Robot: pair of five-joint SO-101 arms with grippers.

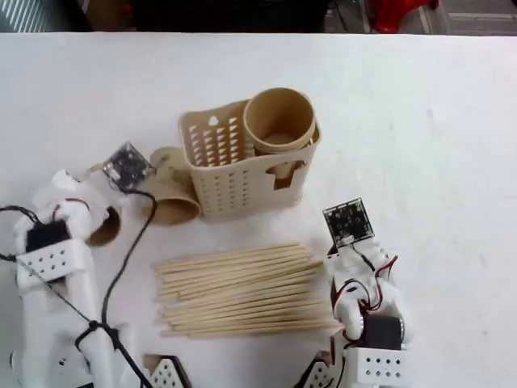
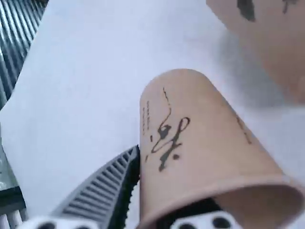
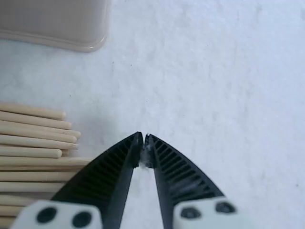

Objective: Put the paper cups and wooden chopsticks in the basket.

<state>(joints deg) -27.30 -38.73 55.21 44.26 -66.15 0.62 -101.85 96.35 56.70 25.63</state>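
A brown paper cup lies tilted in my left gripper, which is shut on its wall, one ribbed finger outside and the other inside the rim. From above, this cup is at the left arm's tip. A second cup lies on its side against the beige basket, and a third cup stands inside it. The wooden chopsticks lie in a pile in front of the basket. My right gripper is shut and empty, just right of the chopstick ends.
The basket's base is a short way beyond the right gripper. The right arm sits at the near right table edge, the left arm with its cable at the near left. Bare white table spreads right of and behind the basket.
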